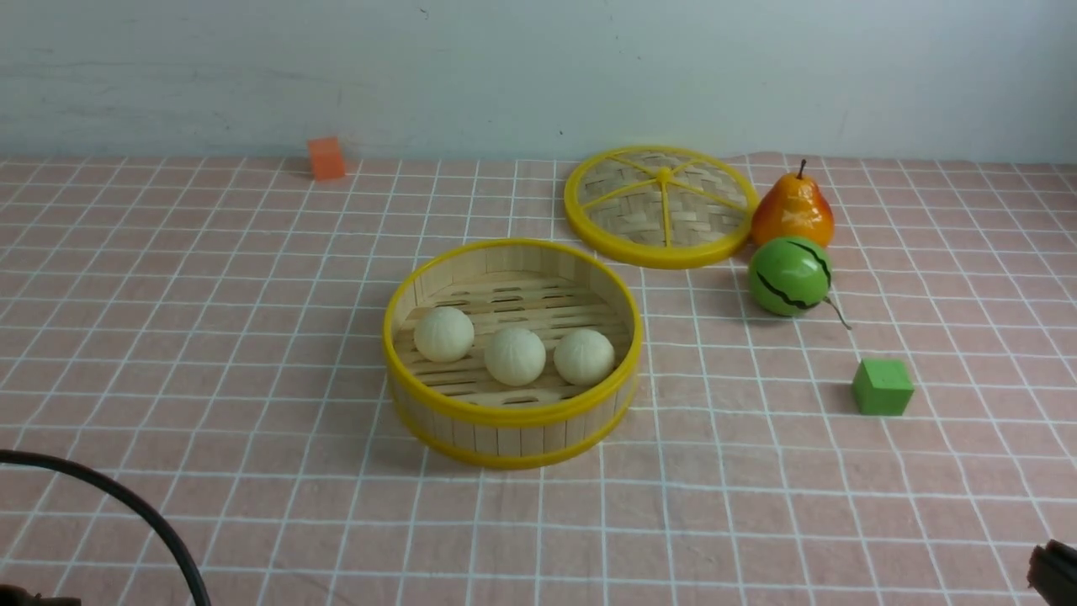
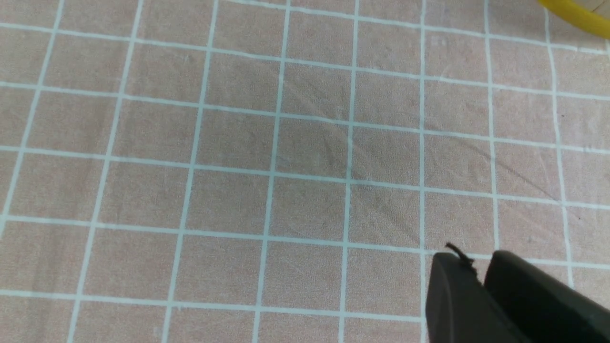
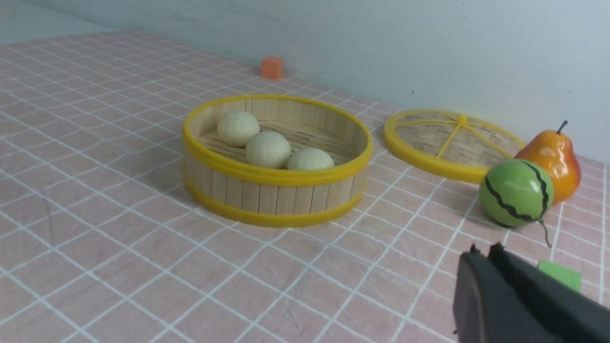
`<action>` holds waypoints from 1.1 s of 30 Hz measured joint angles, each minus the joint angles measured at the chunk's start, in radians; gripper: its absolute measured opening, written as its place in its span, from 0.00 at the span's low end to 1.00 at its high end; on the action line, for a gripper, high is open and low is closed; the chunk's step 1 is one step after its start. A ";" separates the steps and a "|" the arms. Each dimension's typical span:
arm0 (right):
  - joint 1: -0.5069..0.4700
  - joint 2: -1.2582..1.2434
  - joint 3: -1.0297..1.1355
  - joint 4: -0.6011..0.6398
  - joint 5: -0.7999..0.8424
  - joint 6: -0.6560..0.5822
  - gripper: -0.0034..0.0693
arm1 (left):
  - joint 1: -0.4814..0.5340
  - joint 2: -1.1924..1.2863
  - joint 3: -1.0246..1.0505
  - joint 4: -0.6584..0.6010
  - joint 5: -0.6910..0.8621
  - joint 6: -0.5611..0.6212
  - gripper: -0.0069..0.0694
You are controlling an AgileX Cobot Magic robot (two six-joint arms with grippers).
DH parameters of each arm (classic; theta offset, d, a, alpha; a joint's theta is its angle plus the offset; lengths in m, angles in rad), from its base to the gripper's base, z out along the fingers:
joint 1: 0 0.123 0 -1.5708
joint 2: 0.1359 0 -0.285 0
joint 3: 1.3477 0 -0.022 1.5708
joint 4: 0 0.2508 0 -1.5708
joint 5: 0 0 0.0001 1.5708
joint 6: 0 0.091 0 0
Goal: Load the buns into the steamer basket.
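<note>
While the buns (image 1: 515, 357) sit in the basket (image 1: 513, 412), the right tool is clenched and the left part open, both well apart from them.

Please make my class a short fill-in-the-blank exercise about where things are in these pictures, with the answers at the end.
The steamer basket holds exactly ____ buns.
The pear stands at the right edge of the round woven ____.
The small block nearest the melon is coloured ____.
The block far back on the left is coloured ____.

Missing words: three; lid; green; orange.
</note>
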 joint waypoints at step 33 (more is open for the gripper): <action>-0.538 -0.195 0.108 0.413 0.305 -0.218 0.02 | 0.000 0.000 0.000 0.001 0.000 0.000 0.24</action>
